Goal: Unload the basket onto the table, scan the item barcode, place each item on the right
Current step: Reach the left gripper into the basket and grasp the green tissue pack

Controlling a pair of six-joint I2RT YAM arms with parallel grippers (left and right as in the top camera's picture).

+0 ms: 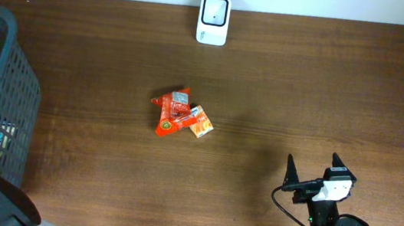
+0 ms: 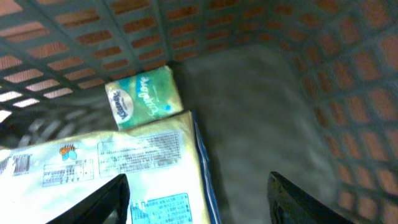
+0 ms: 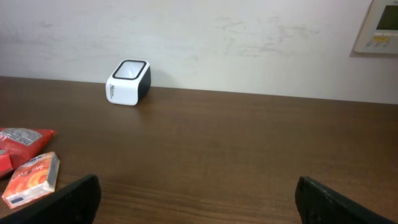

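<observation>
In the left wrist view a white packet [image 2: 124, 168] with blue print lies flat on the basket floor [image 2: 261, 106], and what looks like a barcode [image 2: 22, 163] sits near its left end. Behind the packet lies a green tissue pack [image 2: 144, 96]. My left gripper [image 2: 198, 186] hangs open high above the packet's right edge, one finger over the packet, the other over bare floor. The white scanner [image 1: 213, 19] stands at the table's back edge. My right gripper [image 1: 312, 159] is open over the front right of the table, holding nothing.
The dark mesh basket [image 1: 9, 82] stands at the table's left edge; its walls [image 2: 348, 74] close in around my left gripper. A red packet [image 1: 172, 108] and a small orange box [image 1: 201, 122] lie together mid-table, also seen as the orange box [image 3: 31, 178] at the right wrist view's left.
</observation>
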